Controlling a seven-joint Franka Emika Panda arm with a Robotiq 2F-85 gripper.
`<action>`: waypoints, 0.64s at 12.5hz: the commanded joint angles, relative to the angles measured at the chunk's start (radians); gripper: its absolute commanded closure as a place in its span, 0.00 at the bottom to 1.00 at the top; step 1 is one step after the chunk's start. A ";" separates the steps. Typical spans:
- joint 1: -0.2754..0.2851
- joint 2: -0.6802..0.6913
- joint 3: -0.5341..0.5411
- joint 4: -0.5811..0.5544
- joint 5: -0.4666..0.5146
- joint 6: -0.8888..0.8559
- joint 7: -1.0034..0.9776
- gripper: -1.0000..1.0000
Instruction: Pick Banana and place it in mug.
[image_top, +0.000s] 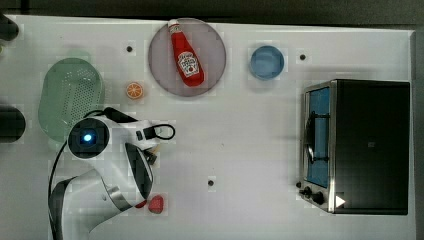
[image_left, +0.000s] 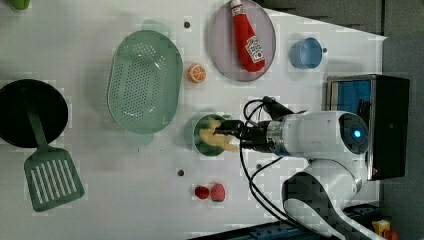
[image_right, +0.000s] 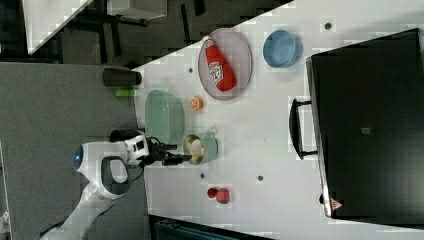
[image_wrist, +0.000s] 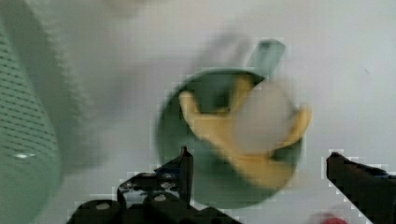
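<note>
Pale-yellow toy banana (image_wrist: 243, 135), cream-white at its peeled middle: dropping into the teal-green mug (image_wrist: 173, 135), not yet at rest. Judged light, rigid and smooth; best taken across its narrow middle should it need reseating. Gripper (image_wrist: 259, 172): released, fingers spread wide on either side of the mug, nothing between them. Pale-green perforated basket (image_left: 145, 82): nothing visible in it. Grey plate (image_left: 222, 45): one red ketchup bottle (image_left: 247, 37). Light-blue cup (image_left: 306, 53): contents not discernible. Task judged essentially complete.
</note>
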 joint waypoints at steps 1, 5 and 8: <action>-0.004 -0.110 -0.037 0.046 0.019 -0.063 0.063 0.00; -0.017 -0.270 -0.151 0.160 0.019 -0.305 0.061 0.00; -0.026 -0.354 -0.282 0.270 0.020 -0.515 0.060 0.00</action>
